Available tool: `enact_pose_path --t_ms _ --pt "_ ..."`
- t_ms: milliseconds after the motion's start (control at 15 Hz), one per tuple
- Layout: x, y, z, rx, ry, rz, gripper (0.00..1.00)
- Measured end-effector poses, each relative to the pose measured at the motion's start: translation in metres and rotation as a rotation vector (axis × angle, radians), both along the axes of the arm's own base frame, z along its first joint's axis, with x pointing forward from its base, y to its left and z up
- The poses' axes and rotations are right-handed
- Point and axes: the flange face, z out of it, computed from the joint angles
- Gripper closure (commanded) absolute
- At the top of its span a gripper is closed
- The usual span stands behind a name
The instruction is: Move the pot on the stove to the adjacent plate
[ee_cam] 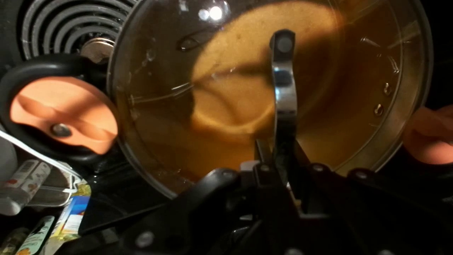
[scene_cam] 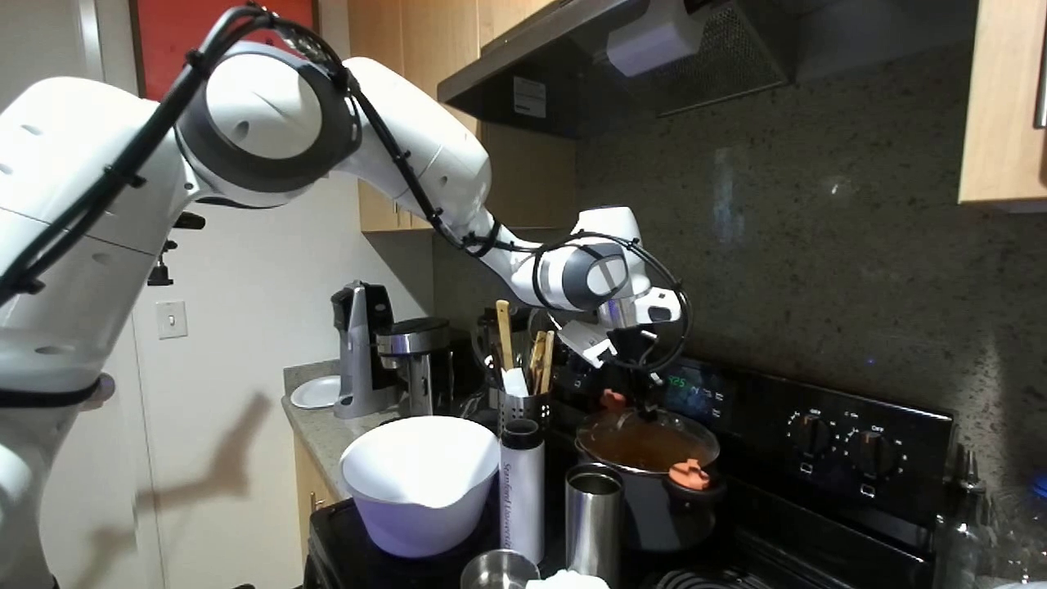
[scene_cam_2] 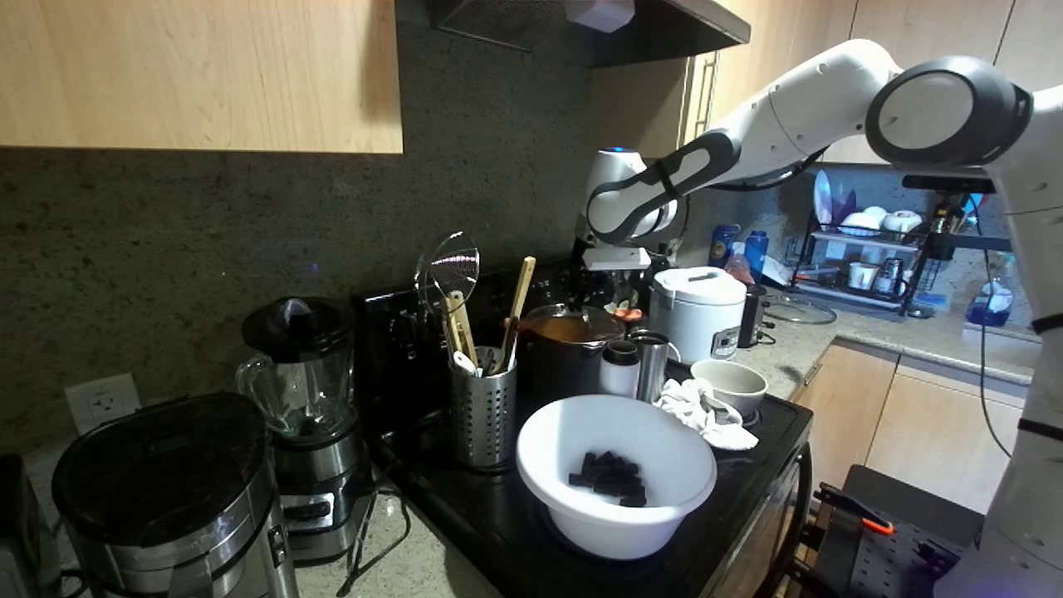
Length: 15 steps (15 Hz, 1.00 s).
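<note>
Black electric coil range (scene_cam: 818, 493): while its control panel (scene_cam: 761, 413) rises along the back edge, its flat top is the worktop (scene_cam_2: 490, 527).
Lidded two-handled pot (scene_cam: 654, 515): on the worktop at that back edge, just beside a coil burner (ee_cam: 67, 26).
Glass lid (ee_cam: 155, 134): over the pot, orange-brown showing through.
Perforated utensil holder (scene_cam_2: 484, 419): toward the back left corner.
End effector (ee_cam: 282, 152): narrow, holding the lid's metal loop handle (ee_cam: 285, 95).

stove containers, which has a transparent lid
The round dark pot with orange handle grips, under glass; the white bottle has a black cap; the white plastic bowl and tall steel cup are open.
</note>
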Motion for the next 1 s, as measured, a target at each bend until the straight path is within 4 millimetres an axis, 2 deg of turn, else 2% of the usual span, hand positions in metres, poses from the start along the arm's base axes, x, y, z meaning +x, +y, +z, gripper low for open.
enact_pose_path --t_ms 467,1000 --pt "-0.002 -0.032 0.005 -0.013 -0.007 -0.046 0.96" --pt "-0.01 -0.09 0.01 -0.039 -0.01 -0.129 0.96"
